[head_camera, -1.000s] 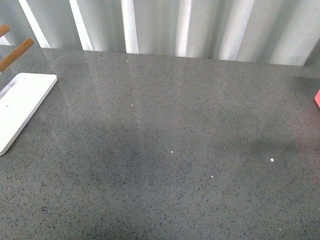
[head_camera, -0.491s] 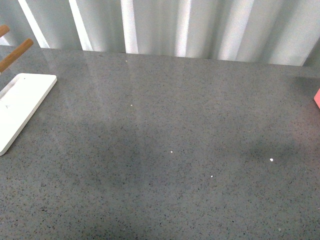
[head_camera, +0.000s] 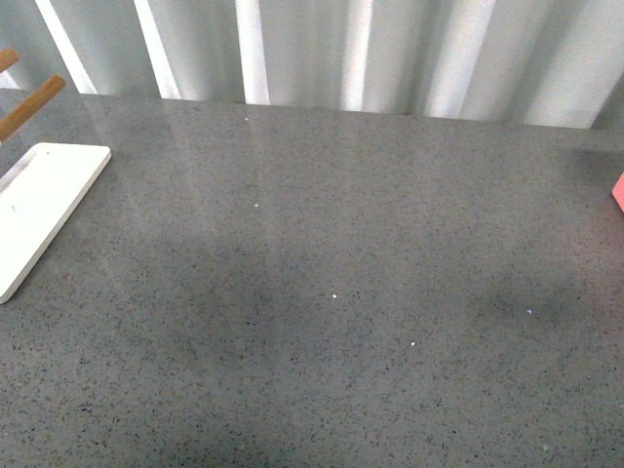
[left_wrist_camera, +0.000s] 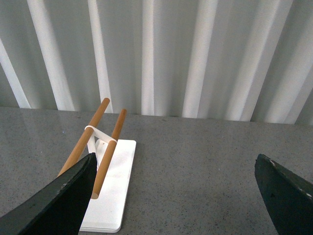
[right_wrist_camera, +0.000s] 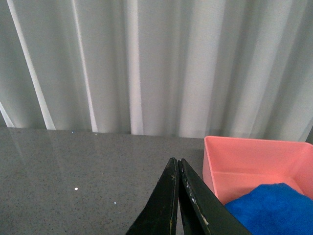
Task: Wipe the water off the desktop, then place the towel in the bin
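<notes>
Right end effector [right_wrist_camera: 179,196] hanging above the glossy dark-grey speckled desk [head_camera: 322,292], dark fingers pressed together, gripping nothing. Just beside and beyond it, bright blue ribbed towel [right_wrist_camera: 271,210] lying bunched inside the pink rectangular plastic bin [right_wrist_camera: 249,159]. Left end effector [left_wrist_camera: 178,193] hovering spread wide, empty. Farther off, white flat tray [left_wrist_camera: 115,196] carrying two wooden rods [left_wrist_camera: 93,144]. Pale pleated curtain [head_camera: 390,49] hanging behind.
</notes>
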Motion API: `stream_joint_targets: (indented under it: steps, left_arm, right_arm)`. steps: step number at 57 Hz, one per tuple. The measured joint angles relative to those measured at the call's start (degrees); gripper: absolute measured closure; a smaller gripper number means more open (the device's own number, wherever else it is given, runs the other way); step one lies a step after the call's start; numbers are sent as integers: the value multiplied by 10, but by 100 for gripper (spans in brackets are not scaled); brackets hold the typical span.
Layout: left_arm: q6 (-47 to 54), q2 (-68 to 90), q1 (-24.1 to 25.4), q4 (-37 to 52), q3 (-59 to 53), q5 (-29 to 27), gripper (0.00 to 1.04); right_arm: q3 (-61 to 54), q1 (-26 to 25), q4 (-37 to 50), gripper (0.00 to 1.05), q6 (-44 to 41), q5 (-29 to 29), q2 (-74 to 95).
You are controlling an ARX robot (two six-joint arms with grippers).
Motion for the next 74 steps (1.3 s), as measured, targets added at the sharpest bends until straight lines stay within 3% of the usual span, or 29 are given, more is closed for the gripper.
stream_joint_targets:
  steps: [7, 25, 45, 54, 74]
  left_arm:
    - [0, 0, 0, 0, 0, 0, 7]
    - [0, 0, 0, 0, 0, 0, 7]
    - [0, 0, 0, 0, 0, 0, 7]
    - [0, 0, 0, 0, 0, 0, 7]
    - [0, 0, 0, 0, 0, 0, 7]
  right_arm:
    - [0, 0, -97, 102, 2, 0, -78]
    - [0, 0, -104, 101, 2, 0, -100]
    - [0, 0, -104, 41, 3, 0, -100]
    - [0, 0, -104, 5, 4, 0, -100]
    - [0, 0, -104, 7, 4, 0, -100]
